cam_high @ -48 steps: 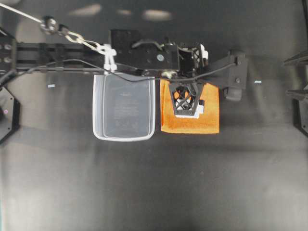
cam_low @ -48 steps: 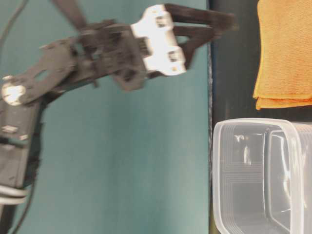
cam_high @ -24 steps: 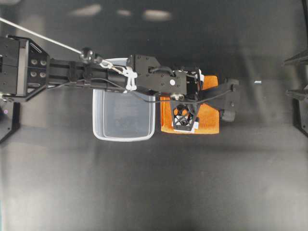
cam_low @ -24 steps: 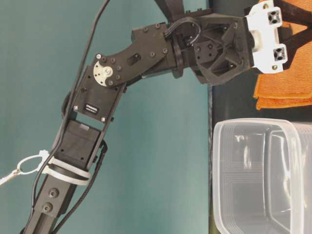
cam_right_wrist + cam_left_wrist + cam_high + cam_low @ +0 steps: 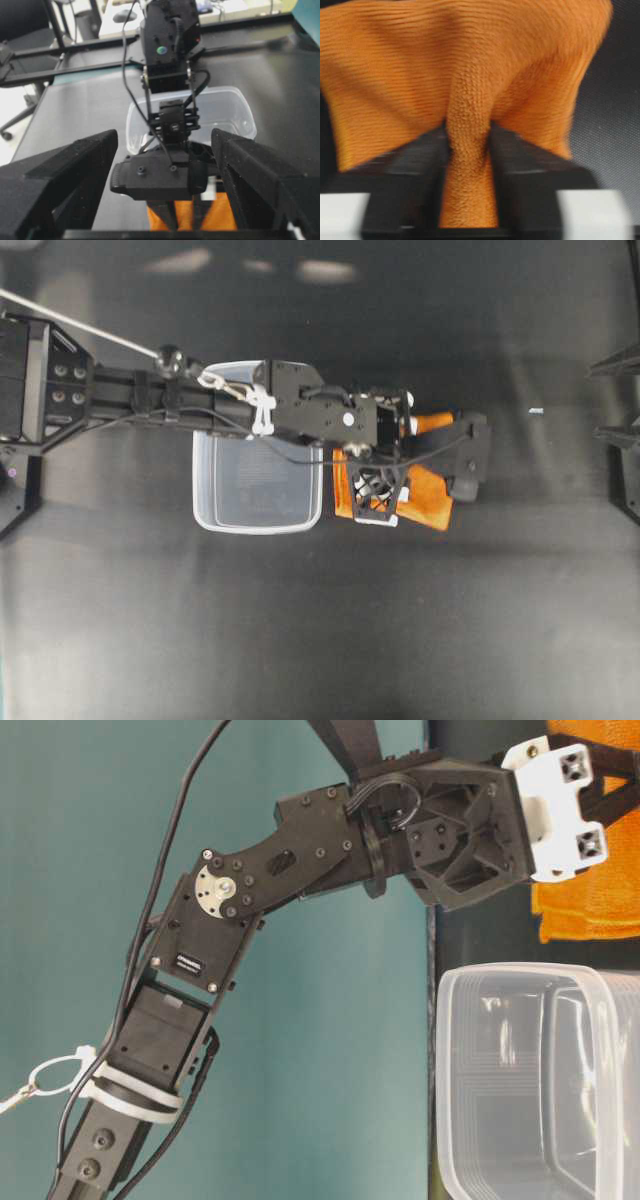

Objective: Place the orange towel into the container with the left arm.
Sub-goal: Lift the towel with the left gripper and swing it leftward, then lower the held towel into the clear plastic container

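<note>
Pinching a raised fold of the orange towel (image 5: 470,100), your left claw (image 5: 468,165) grips it on the bench (image 5: 400,620) just right of the container (image 5: 258,495); your right claw (image 5: 165,200) stands wide.

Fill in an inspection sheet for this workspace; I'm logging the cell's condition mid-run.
Surface: dark matte table, bare in front of the arms.
Job's things: orange towel bunched and skewed beside the container, which holds nothing.
Clutter: two small pale scraps on the table, too small to identify.
Grippers: left end effector pinches a ridge of towel between its fingers; right end effector open, away from the work.
Cables: a black cable loops along the left arm, held by white ties; a pale cord runs off the overhead view's left edge.
Surroundings: teal wall; a chair base past the table.
</note>
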